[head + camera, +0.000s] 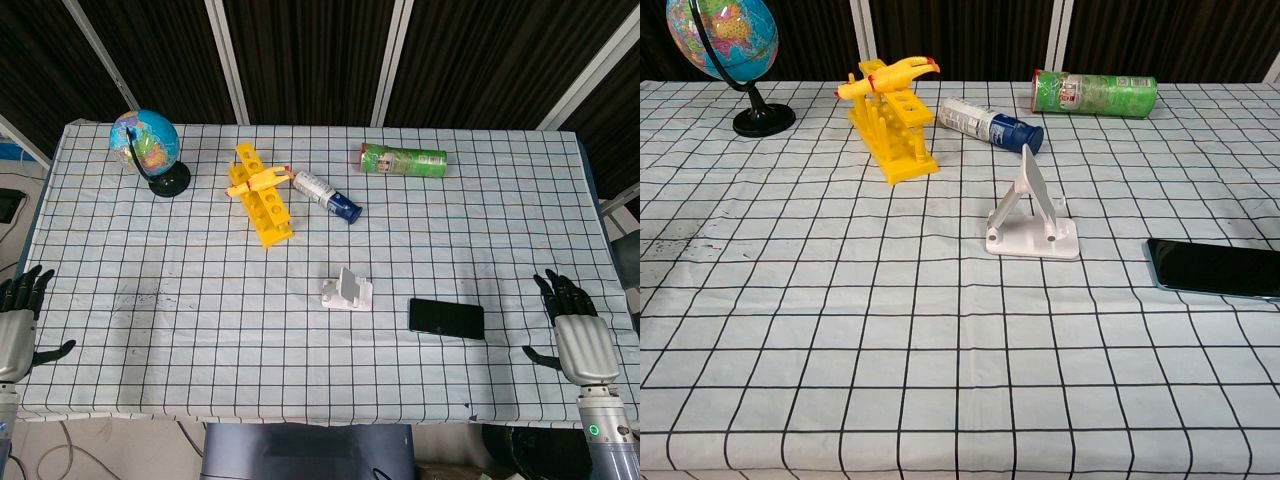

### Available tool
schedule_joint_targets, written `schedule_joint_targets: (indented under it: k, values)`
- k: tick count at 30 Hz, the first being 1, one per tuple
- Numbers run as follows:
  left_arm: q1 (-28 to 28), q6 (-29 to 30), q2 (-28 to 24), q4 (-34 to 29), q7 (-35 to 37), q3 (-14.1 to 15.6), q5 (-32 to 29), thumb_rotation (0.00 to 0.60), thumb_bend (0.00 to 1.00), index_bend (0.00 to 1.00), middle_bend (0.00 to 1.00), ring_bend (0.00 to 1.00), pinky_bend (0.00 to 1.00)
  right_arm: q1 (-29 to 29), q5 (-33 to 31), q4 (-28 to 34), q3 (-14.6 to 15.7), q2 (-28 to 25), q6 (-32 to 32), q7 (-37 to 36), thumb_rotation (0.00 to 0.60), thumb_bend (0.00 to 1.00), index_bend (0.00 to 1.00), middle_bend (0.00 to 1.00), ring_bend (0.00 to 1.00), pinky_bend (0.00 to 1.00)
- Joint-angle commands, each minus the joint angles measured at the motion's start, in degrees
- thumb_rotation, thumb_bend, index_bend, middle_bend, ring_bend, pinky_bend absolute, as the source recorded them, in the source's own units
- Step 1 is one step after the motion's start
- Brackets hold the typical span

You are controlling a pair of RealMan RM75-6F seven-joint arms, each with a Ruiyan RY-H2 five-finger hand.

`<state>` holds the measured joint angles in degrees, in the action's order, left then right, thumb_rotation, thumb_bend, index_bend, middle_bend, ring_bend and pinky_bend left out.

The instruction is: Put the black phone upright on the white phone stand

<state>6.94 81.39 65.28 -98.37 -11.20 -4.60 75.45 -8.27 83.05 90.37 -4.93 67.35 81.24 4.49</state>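
Both our hands idle at the table edge, fingers spread, holding nothing: right hand (pixel 575 325), left hand (pixel 18 320). Phone (pixel 446 318) lies flat just inboard of the right hand, stand (pixel 347 292) just beyond it. Right hand looks the natural pick.

Table (pixel 150 330) was covered with a white black-grid cloth, a smudge near its left edge. Dark curtain (pixel 310 50) hung behind, crossed by slanted white bars (pixel 226 58). Cables (pixel 70 450) lay on grey floor below the front edge.
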Motion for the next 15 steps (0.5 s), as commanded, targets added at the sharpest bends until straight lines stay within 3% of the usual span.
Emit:
schedule_joint_targets:
  k: [1, 15]
  values:
    - [0.0, 0.0, 0.0, 0.0, 0.0, 0.0, 0.0, 0.600, 0.00, 0.00, 0.00, 0.00, 0.00, 0.0, 0.4, 0.2, 0.2, -0.1, 0.0, 0.2, 0.600, 0.05, 0.00, 0.00, 0.00, 0.14]
    - [0.0, 0.0, 0.0, -0.1, 0.5, -0.2, -0.1, 0.600, 0.00, 0.00, 0.00, 0.00, 0.00, -3.7, -0.9, 9.3, 1.6, -2.7, -8.7, 5.5, 0.600, 0.06, 0.00, 0.00, 0.00, 0.14]
